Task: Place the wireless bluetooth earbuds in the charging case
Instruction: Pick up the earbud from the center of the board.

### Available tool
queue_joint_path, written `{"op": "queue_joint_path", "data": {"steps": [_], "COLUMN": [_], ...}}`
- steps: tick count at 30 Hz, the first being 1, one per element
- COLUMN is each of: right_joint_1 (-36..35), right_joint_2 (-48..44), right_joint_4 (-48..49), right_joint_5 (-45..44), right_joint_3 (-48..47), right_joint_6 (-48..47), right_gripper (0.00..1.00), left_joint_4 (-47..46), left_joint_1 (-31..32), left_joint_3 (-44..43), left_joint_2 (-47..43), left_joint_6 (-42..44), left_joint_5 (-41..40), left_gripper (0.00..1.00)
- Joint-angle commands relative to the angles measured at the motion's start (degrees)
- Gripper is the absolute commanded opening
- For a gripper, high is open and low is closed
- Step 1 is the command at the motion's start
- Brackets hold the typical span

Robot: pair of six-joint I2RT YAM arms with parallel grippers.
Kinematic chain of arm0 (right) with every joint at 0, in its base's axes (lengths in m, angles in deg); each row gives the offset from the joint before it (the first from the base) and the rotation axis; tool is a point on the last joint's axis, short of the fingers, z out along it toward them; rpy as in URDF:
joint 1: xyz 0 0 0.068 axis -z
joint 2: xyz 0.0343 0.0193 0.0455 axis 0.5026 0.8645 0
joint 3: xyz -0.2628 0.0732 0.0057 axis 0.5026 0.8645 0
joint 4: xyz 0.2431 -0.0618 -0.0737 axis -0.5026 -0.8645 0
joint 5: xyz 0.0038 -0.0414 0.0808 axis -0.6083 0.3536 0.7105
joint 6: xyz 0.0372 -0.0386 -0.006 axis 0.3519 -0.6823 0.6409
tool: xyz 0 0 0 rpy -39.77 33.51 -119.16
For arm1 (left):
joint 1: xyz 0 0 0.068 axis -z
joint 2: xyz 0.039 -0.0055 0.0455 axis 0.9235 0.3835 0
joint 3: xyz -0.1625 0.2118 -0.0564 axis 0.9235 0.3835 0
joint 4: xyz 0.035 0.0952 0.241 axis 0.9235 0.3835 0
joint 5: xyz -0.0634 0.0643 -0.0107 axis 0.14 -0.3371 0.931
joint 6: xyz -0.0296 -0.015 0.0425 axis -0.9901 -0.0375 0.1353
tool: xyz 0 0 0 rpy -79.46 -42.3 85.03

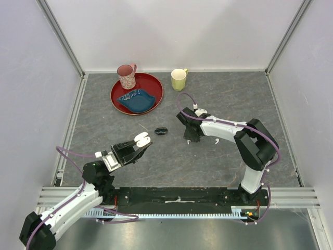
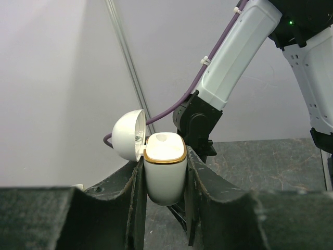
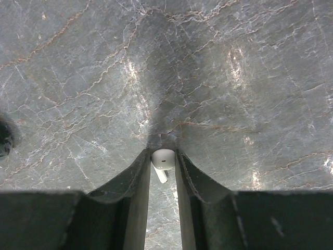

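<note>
Grey marbled table (image 1: pixel 223 101) spans the enclosure. Nearest, well below the red plate (image 1: pixel 154 82), the left gripper (image 2: pixel 164 159) clamps the charging case (image 1: pixel 141 139) upright, lid flipped open. Farther, right of that plate, the right gripper (image 3: pixel 163 152) pinches one earbud (image 3: pixel 163 158), jaws narrow, close above the table.

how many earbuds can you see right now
2: an earbud between the right gripper's fingers. A second lies on the table just right of that gripper.
</note>
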Motion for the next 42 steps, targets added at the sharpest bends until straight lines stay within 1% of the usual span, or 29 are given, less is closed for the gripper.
{"op": "queue_joint_path", "data": {"steps": [1,4,6,10,11,12,17,18,22,27,30,31,33,34,36,39,40,42], "right_joint_1": [-0.25,-0.34,-0.25,-0.25,-0.25,-0.25,-1.21,-1.3,-2.97,-6.05,-8.86,-10.08,-11.23,-12.37,-13.08,-14.31,-14.57,-15.01], "right_joint_2": [-0.52,-0.69,-0.87,-2.79,-3.59,-4.55,-13.42,-14.57,-21.32,-28.98,-37.31,-38.91,-43.38,-44.63,-47.26,-48.07,-47.89,-47.11], "right_joint_4": [0.42,0.5,0.68,2.08,3.83,4.89,13.85,14.82,19.3,23.26,29.49,34.21,38.8,43.0,46.72,52.26,53.23,56.56], "right_joint_5": [0.45,0.62,0.53,1.06,1.32,1.58,0.71,0.45,-1.48,-7.89,-10.97,-11.15,-10.98,-10.89,-9.59,-6.95,-4.33,-1.85], "right_joint_3": [1.23,1.41,1.76,2.63,3.16,3.69,8.52,9.13,11.24,12.74,15.55,17.47,19.33,21.08,22.67,22.68,22.5,22.32], "right_joint_6": [-0.91,-1.18,-1.44,-1.79,-1.97,-2.4,-3.72,-3.99,-6.61,-10.14,-12.51,-13.12,-15.67,-16.11,-17.17,-18.14,-18.4,-18.32], "right_gripper": [0.32,0.28,0.23,0.17,0.15,0.08,0.03,0.0,0.0,0.0,0.0,0.0,0.0,0.0,0.0,0.0,0.0,0.0], "left_joint_4": [-0.82,-0.56,-0.38,-0.29,-0.29,-0.2,-0.2,-0.29,-0.99,-2.75,-4.5,-4.86,-6.61,-7.14,-8.54,-9.78,-10.04,-10.66], "left_joint_1": [0.17,0.17,0.17,0.17,0.17,0.17,0.17,0.17,0.17,0.17,0.17,0.17,0.17,0.17,0.17,0.17,0.17,0.08], "left_joint_3": [2.41,2.32,2.24,2.06,1.97,1.97,1.53,1.45,1.27,1.01,0.83,0.74,0.74,0.74,0.66,0.48,0.39,0.3], "left_joint_2": [-0.05,0.04,0.13,0.3,0.39,0.65,1.53,1.8,2.94,5.22,6.98,7.42,8.99,9.44,10.75,12.51,12.96,13.83], "left_joint_6": [2.44,2.44,2.35,2.44,2.35,2.44,1.56,1.39,0.34,-0.64,-1.07,-1.16,-1.42,-1.51,-1.78,-1.95,-1.95,-1.95], "left_joint_5": [-1.0,-0.91,-0.91,-0.82,-0.82,-0.91,-1.96,-2.31,-3.02,-4.6,-4.42,-4.25,-3.99,-3.9,-3.55,-2.76,-2.58,-2.06], "left_gripper": [0.02,0.02,0.02,0.02,0.02,0.02,0.02,0.02,0.02,0.02,0.02,0.02,0.02,0.02,0.02,0.02,0.02,0.02]}}
